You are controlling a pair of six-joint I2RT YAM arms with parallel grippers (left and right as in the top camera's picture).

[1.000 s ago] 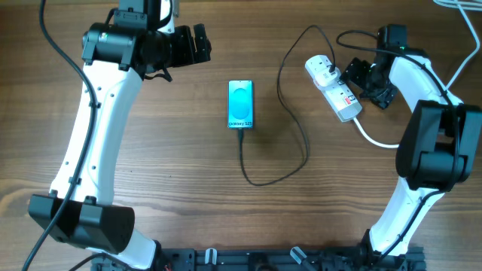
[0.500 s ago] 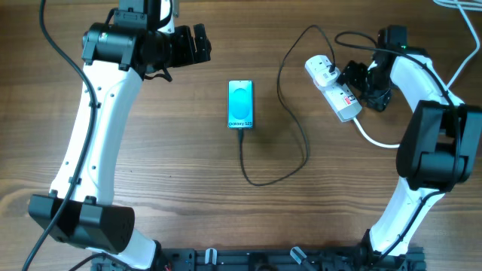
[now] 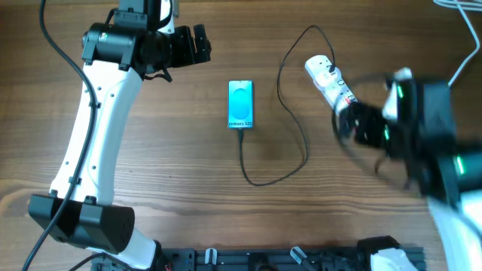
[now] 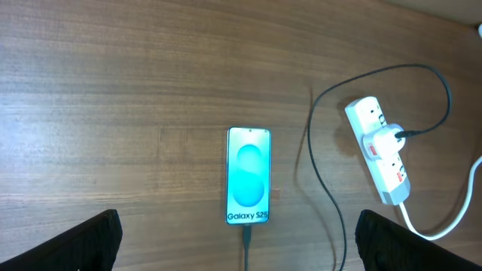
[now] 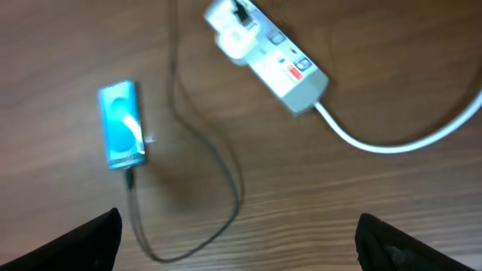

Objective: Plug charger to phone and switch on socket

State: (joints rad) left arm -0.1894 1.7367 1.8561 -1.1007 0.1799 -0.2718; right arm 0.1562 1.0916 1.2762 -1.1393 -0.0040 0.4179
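The phone [image 3: 240,105] lies flat mid-table, its cyan screen lit. The thin black charger cable [image 3: 304,147] runs from the phone's bottom edge, loops right and goes up to the white socket [image 3: 328,77], where its plug sits in an outlet. In the left wrist view the phone [image 4: 248,176], the cable [image 4: 325,192] and the socket [image 4: 379,158] all show. My left gripper [image 3: 202,44] is open and empty, high at the far left of the phone. My right gripper [image 3: 352,124] is motion-blurred, open and empty, just in front of the socket. The right wrist view shows the socket [image 5: 267,56] with a red switch mark, and the phone [image 5: 120,124].
The thick white cord [image 5: 399,139] leaves the socket's near end and curves right. More white cable [image 3: 461,30] hangs at the top right corner. The left arm [image 3: 90,143] spans the table's left side.
My right arm has swung quickly away from the socket toward the front right and is now blurred. The left arm, phone and cable have not moved.
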